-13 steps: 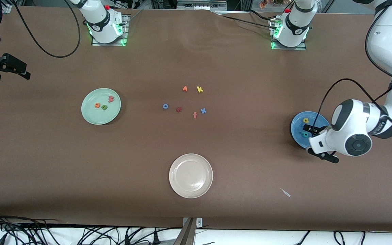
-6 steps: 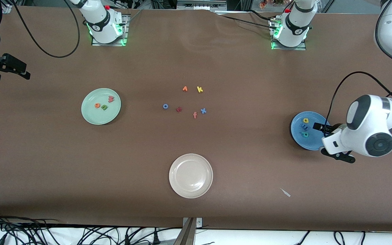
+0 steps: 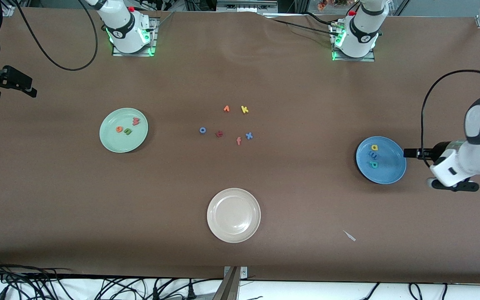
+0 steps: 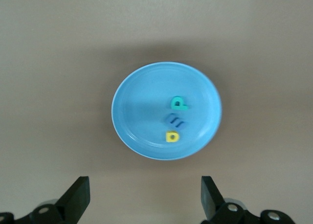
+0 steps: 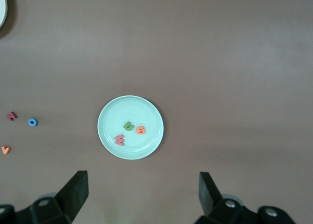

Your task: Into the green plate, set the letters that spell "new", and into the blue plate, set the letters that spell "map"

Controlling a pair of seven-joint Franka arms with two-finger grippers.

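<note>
I see the round pale mint-green plate (image 3: 123,130) holding the foam n, e, w (image 3: 127,126), the round blue plate (image 3: 381,160) holding m, a, p (image 3: 373,156). My left gripper (image 4: 144,197) and right gripper (image 5: 142,194) hang empty, jaws spread wide, above their plates.

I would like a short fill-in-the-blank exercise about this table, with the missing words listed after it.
1. The yellow a, blue m and teal p lie in the ____ plate.
2. The green plate holds ____ letters.
3. The beige-white plate holds ____ letters.
4. The left gripper has its jaws ____.

Missing words: blue; three; no; open
</note>
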